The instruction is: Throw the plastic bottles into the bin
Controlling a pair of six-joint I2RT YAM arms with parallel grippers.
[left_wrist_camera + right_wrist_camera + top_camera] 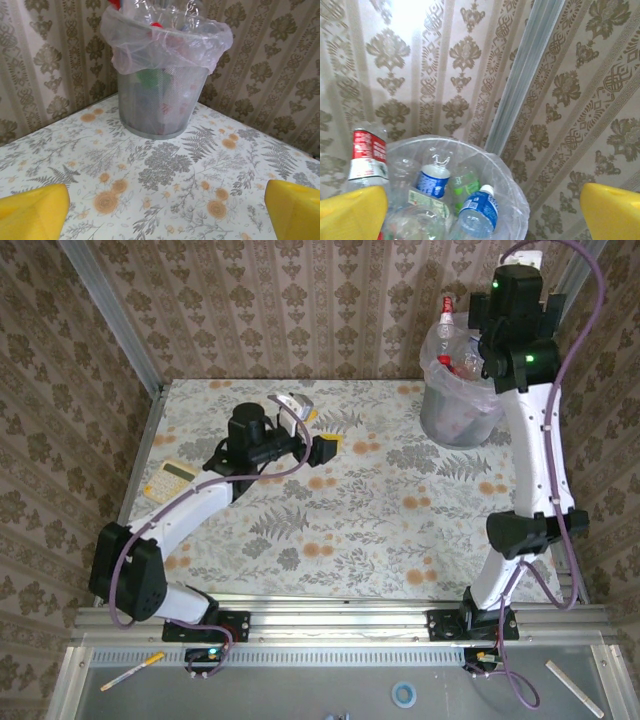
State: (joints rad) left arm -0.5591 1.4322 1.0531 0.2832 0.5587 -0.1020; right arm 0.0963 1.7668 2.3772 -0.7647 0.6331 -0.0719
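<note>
The bin [458,405] is a grey mesh bucket lined with a translucent bag, at the table's far right corner. It is piled with plastic bottles [462,360], and a red-labelled one [447,312] sticks up above the rim. In the right wrist view, blue-labelled bottles [481,212], a green one [467,182] and the red-labelled one [367,155] lie inside the bin's liner [517,192]. My right gripper [482,212] hangs open just above them, holding nothing. My left gripper [311,428] is open and empty over the table's middle, facing the bin [160,107], its yellow fingertips [32,212] wide apart.
A yellow calculator [170,478] lies near the table's left edge beside my left arm. Wallpapered walls close the table in on three sides, and a metal corner post [522,100] rises just behind the bin.
</note>
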